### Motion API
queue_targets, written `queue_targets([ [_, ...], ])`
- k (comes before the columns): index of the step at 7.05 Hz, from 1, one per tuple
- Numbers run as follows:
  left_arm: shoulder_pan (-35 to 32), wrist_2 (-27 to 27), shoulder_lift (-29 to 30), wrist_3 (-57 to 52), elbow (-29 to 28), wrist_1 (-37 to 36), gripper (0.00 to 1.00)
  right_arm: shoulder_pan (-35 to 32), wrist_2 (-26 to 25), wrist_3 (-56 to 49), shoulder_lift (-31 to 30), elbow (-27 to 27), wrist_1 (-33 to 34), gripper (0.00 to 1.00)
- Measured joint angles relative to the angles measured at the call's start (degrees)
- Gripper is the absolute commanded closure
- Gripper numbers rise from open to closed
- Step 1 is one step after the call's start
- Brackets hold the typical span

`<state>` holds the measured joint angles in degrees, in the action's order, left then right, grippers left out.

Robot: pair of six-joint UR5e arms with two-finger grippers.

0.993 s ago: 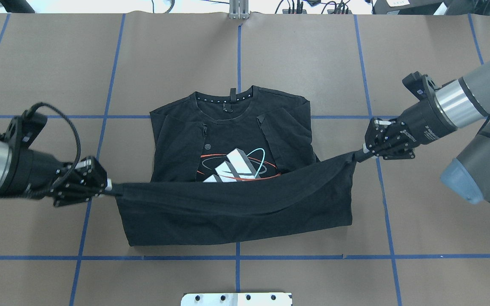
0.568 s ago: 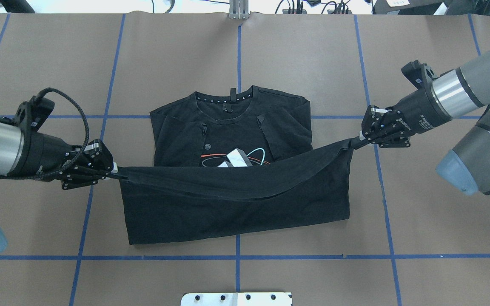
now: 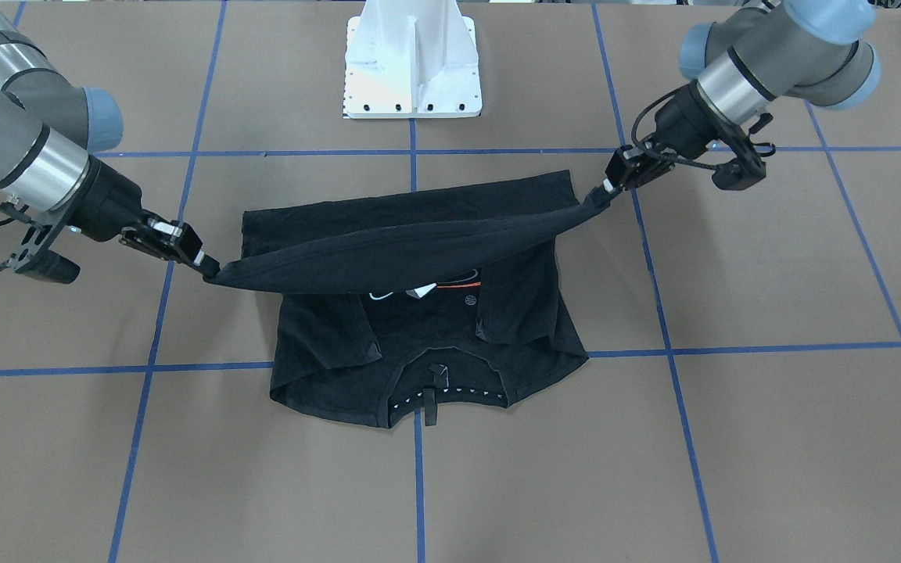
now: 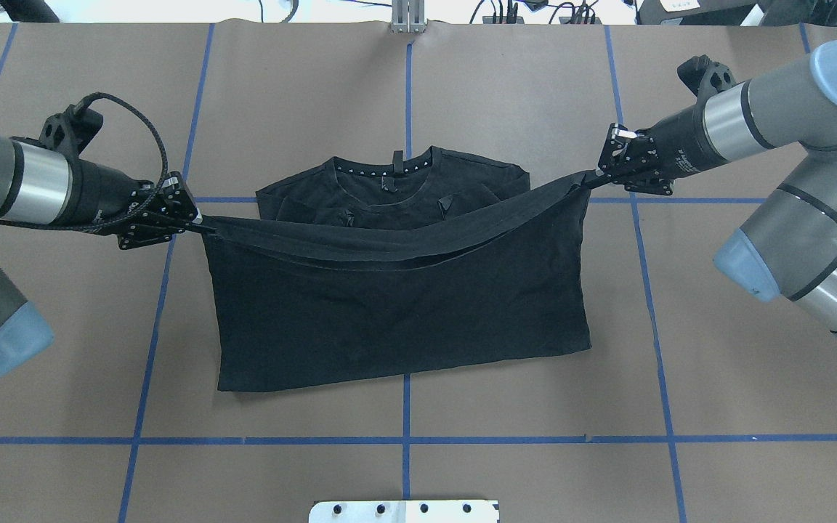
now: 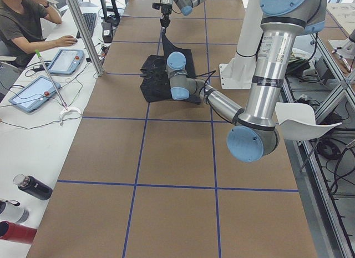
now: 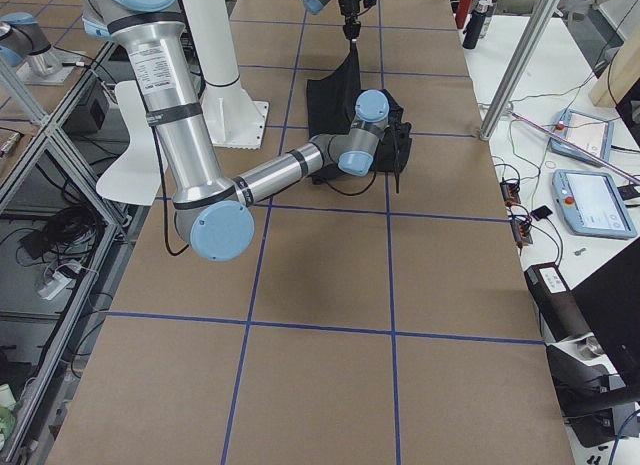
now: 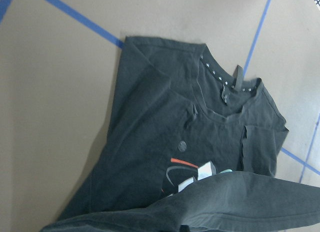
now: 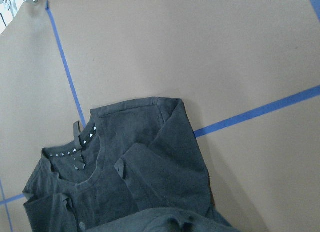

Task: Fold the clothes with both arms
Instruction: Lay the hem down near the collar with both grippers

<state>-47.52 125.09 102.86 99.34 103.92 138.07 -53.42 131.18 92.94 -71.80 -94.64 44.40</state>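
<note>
Since the bottom half has to land flat over the chest, I've got the shirt [image 4: 404,327] pinched at both hem corners and pulled tight between them. Nearest me is the fold line, a soft rounded edge lying on the brown table [image 4: 535,87], not far from a blue tape line [image 4: 535,439].

From there the black cloth climbs as one smooth sheet, matte and a bit limp. It sags slightly in the middle where nothing holds it. My left claw [image 4: 199,224] is clamped on the left hem corner and my right claw [image 4: 591,176] on the right one, each squeezing a little bunch of fabric.

The right corner sits farther away than the left, so the hem [image 4: 389,247] runs at a slant. I reckon that wants evening out before I lay it down, or the fold ends up crooked.

Under the raised sheet my left wrist camera catches the logo [image 7: 192,174], orange, teal and white-grey, face up. Both sleeves [image 3: 349,324] are tucked inward with fairly straight edges. Farthest off is the collar [image 4: 389,171], with a row of tiny white marks and a small loop, lying flat on the table.
</note>
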Motion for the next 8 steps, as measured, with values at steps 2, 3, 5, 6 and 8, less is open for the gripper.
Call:
queue_targets([
  [2,-0.30,-2.32,4.53,-2.35,-7.67,0.06,1.00,0.04,-2.58,-0.03,2.02,4.51,-0.01,1.00],
  [3,-0.49,-3.12,5.35,-3.81,-9.97,0.08,1.00,0.02,-3.26,-0.03,3.02,6.53,-0.01,1.00],
  [5,-1.07,-3.57,5.66,-5.39,-11.84,0.09,1.00,-0.01,-4.31,0.02,4.19,8.11,0.05,1.00],
  [6,-1.21,-3.63,5.68,-5.57,-12.41,0.09,1.00,-0.01,-4.56,0.04,4.74,8.73,0.07,1.00],
  [8,-1.64,-3.72,5.71,-5.65,-13.28,0.05,1.00,-0.05,-5.26,0.05,5.60,10.34,0.08,1.00],
])
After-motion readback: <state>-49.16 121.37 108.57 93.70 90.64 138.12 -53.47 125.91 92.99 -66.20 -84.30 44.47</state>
